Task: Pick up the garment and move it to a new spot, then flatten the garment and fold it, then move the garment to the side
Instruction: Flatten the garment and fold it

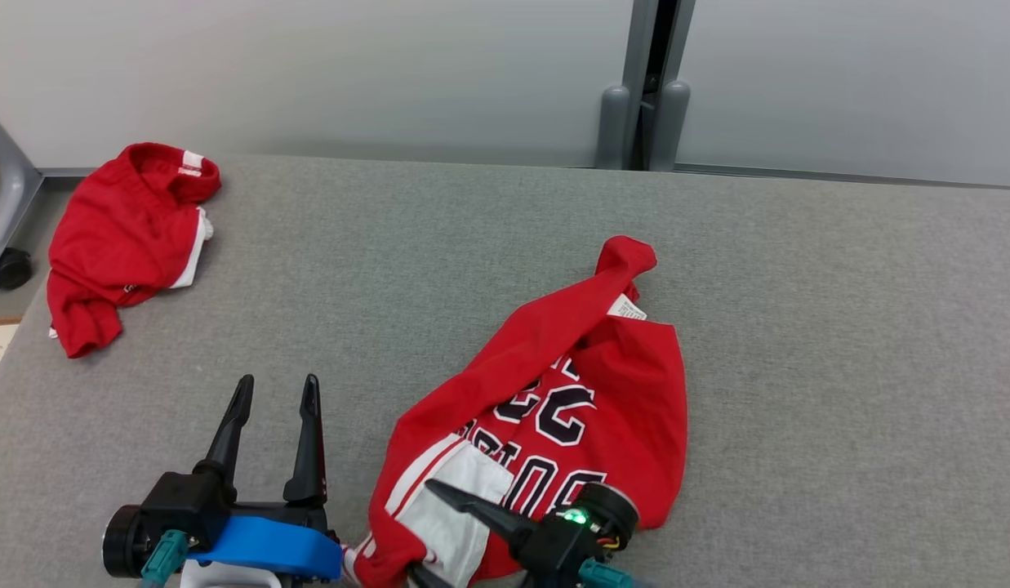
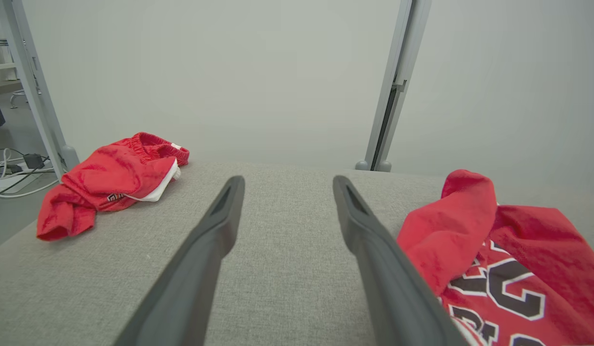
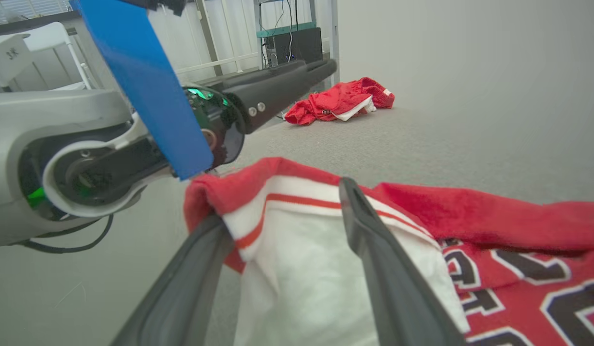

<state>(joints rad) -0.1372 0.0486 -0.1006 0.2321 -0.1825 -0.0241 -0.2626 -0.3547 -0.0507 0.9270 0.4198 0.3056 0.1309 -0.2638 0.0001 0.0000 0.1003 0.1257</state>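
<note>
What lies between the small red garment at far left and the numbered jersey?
Bare grey tabletop, seen in the head view; the left gripper sits nearer.

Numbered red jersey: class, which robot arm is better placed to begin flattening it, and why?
Probably right: the right tool, open, straddles the white panel of the jersey; the left tool, also open, is over bare table beside it.

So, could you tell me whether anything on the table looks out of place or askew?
The jersey lies crumpled rather than flat, its white panel turned out at the near edge and a strap twisted toward the far side. A second red garment sits heaped at the far left corner of the table.
</note>
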